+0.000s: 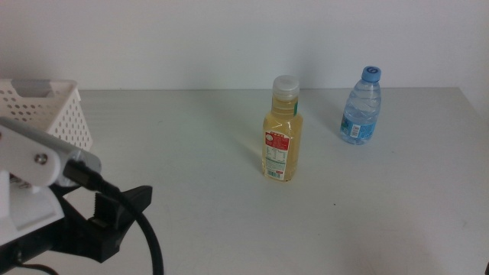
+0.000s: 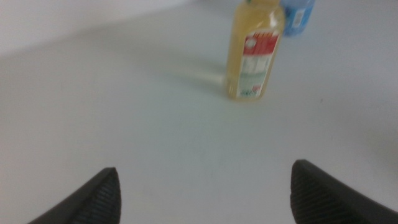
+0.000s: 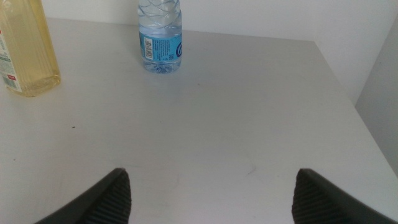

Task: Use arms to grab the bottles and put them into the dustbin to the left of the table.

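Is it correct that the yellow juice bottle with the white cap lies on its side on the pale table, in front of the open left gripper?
Not quite. The yellow juice bottle stands upright on the table, as the middle view shows. The left gripper is open.

Plain white wall [image 1: 229, 38], far ahead of the right fingers [image 3: 106, 199]. Tiny dark speck [image 3: 73, 128], nearer, ahead of them. Pale grey surface [image 3: 380, 93] off to one side, kind unclear.
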{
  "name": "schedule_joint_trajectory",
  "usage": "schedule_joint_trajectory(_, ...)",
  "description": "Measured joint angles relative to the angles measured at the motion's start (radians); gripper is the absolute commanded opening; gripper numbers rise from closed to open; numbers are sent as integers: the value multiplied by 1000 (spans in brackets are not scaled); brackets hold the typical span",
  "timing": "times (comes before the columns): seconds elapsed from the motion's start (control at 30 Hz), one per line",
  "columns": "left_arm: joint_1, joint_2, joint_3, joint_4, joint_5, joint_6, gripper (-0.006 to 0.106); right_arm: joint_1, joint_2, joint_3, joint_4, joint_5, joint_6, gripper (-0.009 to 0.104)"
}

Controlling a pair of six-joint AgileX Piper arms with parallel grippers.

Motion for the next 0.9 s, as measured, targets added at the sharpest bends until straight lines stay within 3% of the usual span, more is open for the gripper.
schedule_joint_trajectory(0.13,-17,11,51,56,-175,-7,93,0,0,0,0,0,0,66)
schedule_joint_trajectory(0.47,-18,108,67,66,-314,-14,93,0,0,0,0,0,0,66)
schedule_joint_trajectory(0.7,-18,318,67,74,-555,-61,93,0,0,0,0,0,0,66)
schedule_joint_trajectory(0.9,-18,495,67,144,-758,-176,93,0,0,0,0,0,0,66)
